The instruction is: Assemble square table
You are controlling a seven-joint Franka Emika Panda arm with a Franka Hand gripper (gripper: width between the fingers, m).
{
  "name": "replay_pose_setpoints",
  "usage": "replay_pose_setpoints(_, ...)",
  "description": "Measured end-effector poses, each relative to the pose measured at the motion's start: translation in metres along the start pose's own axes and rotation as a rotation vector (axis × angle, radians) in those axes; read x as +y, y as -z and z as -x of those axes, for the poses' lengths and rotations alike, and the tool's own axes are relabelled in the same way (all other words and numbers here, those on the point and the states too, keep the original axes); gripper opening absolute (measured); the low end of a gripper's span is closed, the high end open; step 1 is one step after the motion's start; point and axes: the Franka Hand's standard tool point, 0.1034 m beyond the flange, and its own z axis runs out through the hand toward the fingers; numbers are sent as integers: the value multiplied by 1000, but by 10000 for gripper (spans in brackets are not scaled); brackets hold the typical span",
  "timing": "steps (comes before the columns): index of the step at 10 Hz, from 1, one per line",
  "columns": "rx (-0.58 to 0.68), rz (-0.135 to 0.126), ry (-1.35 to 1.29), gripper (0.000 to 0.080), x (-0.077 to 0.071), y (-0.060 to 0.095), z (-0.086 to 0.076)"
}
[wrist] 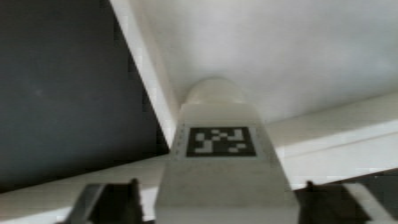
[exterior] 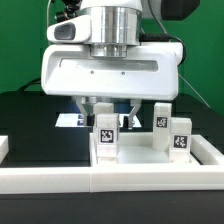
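Note:
Three white leg blocks with black-white tags stand upright near the front rail. The nearest leg (exterior: 105,140) (wrist: 222,150) stands between the fingers of my gripper (exterior: 108,112) (wrist: 214,208). A dark finger (wrist: 114,203) shows on each side of it, with a narrow gap between each finger and the leg, so the gripper is open around it. The two other legs (exterior: 162,122) (exterior: 180,138) stand further to the exterior view's right. The wide white hand hides what lies behind it, but I can make out part of the square tabletop.
Long white border rails (exterior: 110,178) run along the front and both sides of the black table (exterior: 30,120). A flat white sheet (exterior: 68,121) lies behind the hand. A broad white panel lies beside the dark surface beyond the leg in the wrist view.

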Motion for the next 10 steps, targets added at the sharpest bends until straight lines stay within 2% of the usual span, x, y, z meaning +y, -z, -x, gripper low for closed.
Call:
replay_pose_setpoints(1, 0, 0, 0, 288, 0, 0, 0)
replay_pose_setpoints(5, 0, -3, -68, 288, 1, 0, 0)
replay_pose_setpoints(10, 16, -18, -595, 288, 3, -2, 1)
